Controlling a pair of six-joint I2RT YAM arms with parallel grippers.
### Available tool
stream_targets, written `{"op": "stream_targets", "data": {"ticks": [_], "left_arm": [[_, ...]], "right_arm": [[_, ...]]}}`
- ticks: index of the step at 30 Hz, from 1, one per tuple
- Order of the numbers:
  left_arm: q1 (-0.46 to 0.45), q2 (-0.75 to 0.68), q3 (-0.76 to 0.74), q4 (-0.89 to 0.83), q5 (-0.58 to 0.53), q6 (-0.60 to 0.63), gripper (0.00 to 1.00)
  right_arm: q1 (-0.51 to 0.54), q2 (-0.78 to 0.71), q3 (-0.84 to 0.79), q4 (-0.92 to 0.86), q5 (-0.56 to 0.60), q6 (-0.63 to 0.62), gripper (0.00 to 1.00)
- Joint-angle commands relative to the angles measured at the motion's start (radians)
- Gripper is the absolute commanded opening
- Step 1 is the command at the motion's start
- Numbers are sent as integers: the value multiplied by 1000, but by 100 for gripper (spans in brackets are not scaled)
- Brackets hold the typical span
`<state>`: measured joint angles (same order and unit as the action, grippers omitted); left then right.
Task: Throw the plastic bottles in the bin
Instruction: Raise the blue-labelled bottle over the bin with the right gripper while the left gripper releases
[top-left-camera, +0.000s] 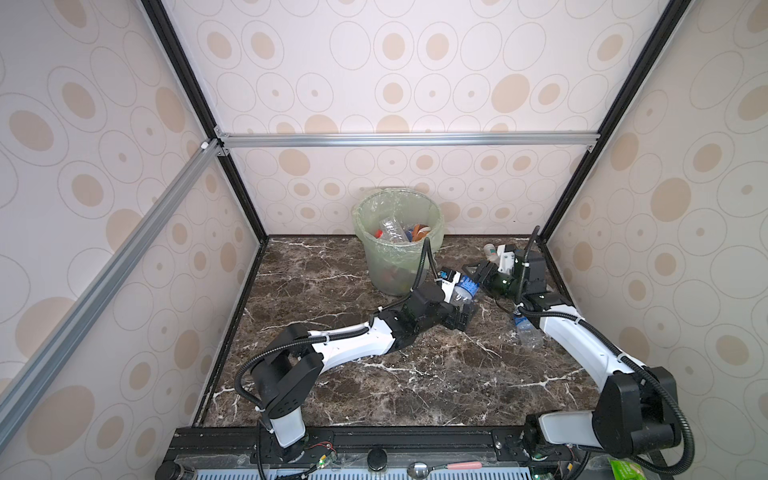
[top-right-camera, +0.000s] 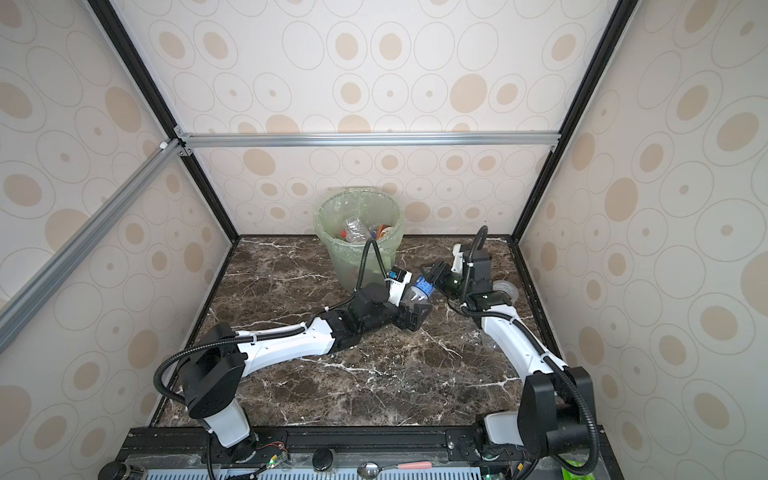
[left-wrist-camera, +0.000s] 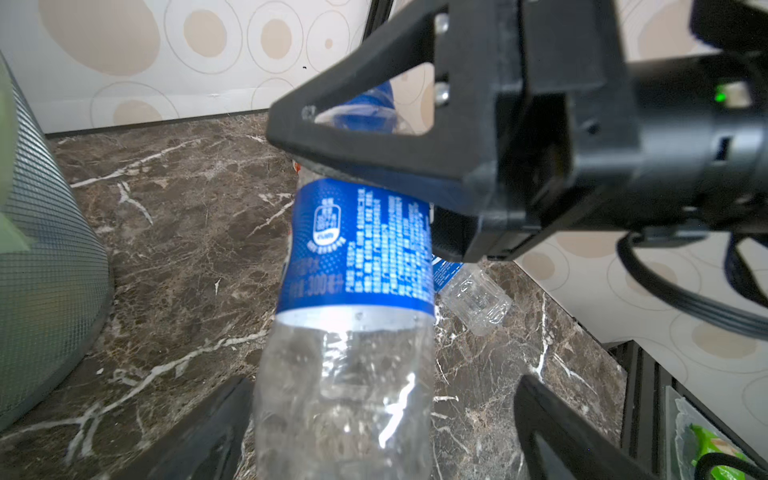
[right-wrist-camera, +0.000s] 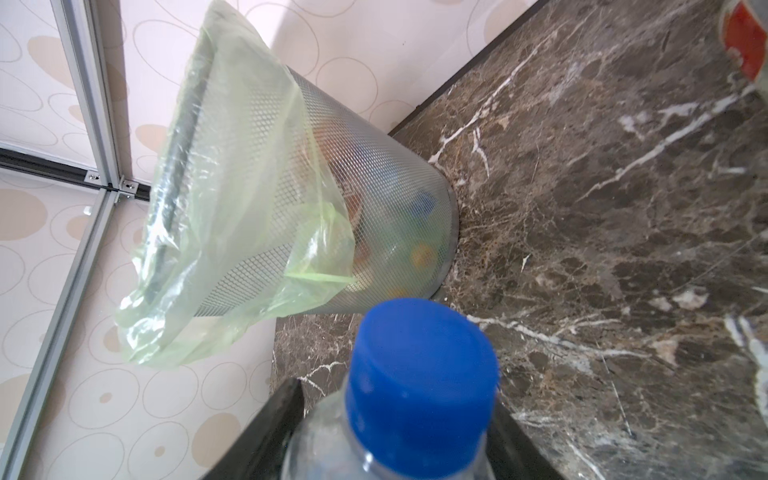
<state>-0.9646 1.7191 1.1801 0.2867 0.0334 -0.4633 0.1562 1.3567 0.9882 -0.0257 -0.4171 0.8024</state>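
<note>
The bin (top-left-camera: 386, 266) stands furthest left, bottles already inside. My left gripper (top-left-camera: 462, 307) is spread wide, off the blue-labelled bottle (top-left-camera: 466, 289). My right gripper (top-left-camera: 482, 276) pinches it near the neck, above the table (top-left-camera: 374, 374). Held so high up, its body may swing or slip out and land short of the rim.

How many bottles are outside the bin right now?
3. A blue-labelled bottle in the right gripper; a clear bottle lying on the table beside the right arm; a small white bottle near the back wall. The arms may hide others.
</note>
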Motion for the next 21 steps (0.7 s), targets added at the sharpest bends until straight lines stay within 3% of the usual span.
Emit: {"op": "stream_targets", "data": {"ticks": [1, 6, 14, 21], "left_arm": [[9, -71, 0, -40, -35, 10, 99], [74, -185, -27, -69, -33, 6, 99], [263, -371, -65, -132, 11, -25, 99], [430, -538, -111, -152, 38, -23, 99]], "right_arm": [[1, 24, 126, -39, 34, -45, 51], [0, 87, 367, -80, 97, -89, 51], [5, 273, 911, -173, 170, -164, 50], [7, 314, 1098, -101, 296, -207, 51]]}}
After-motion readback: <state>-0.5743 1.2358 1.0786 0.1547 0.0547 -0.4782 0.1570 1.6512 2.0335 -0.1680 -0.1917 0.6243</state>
